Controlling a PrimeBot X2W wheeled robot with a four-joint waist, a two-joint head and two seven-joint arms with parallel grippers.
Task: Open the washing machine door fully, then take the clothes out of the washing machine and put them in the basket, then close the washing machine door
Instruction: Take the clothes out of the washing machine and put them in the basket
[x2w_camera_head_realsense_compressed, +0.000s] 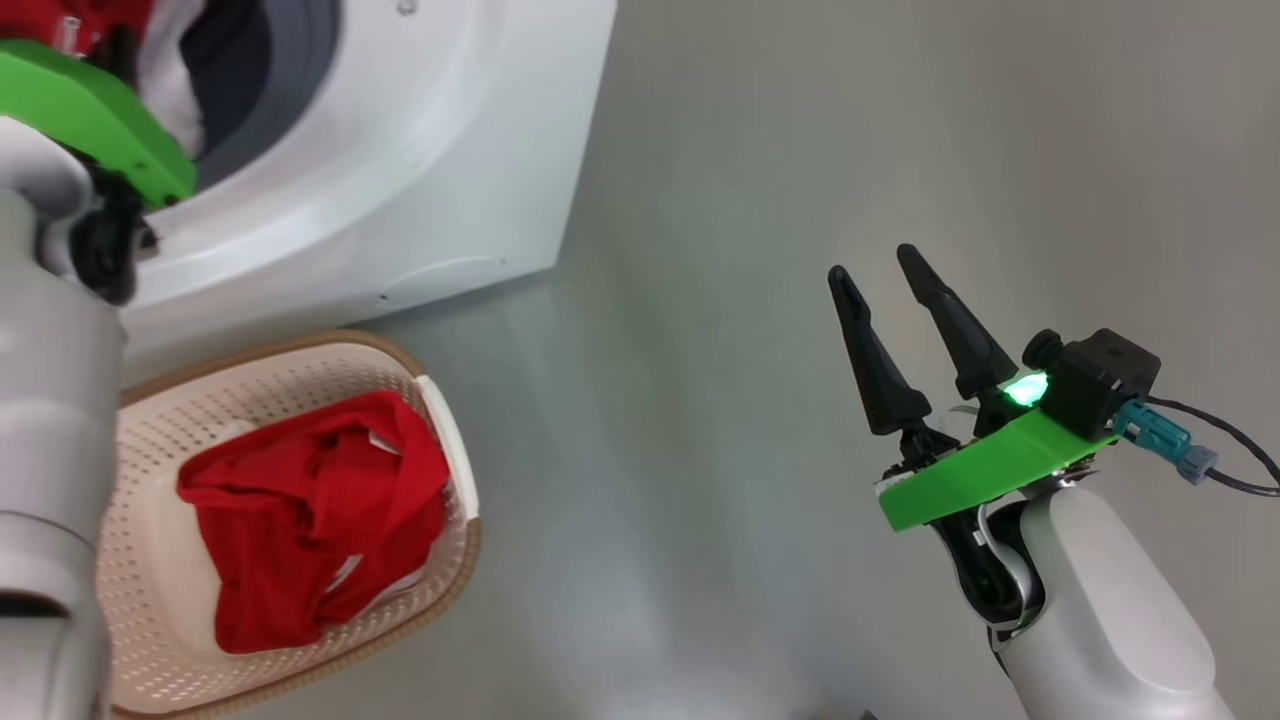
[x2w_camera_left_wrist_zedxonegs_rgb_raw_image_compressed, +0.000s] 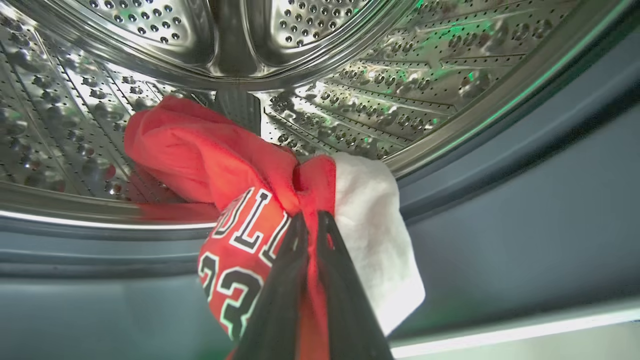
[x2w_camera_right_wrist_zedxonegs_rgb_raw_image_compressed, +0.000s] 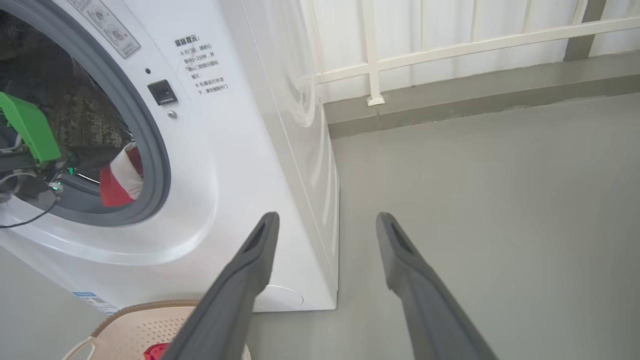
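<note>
The left fingers clamp the clothes at the lip of the washing machine, while the right fingers stand spread over open floor.

Black tool, seemingly plastic green plate

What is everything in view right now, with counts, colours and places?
washing machine: one, white, standing on the floor.
drum: one, perforated steel, inside the machine.
door seal: one, grey, ringing the drum opening.
jersey: one, red with white, at the drum's mouth.
red garment: one, red with white trim, lying in the basket.
basket: one, cream with a brown rim, on the floor in front of the machine.
floor: one, grey.
railing: one, white, beyond the machine.
left tool: one, dark fingers, shut on the jersey.
right tool: one, dark fingers, open above the floor.
</note>
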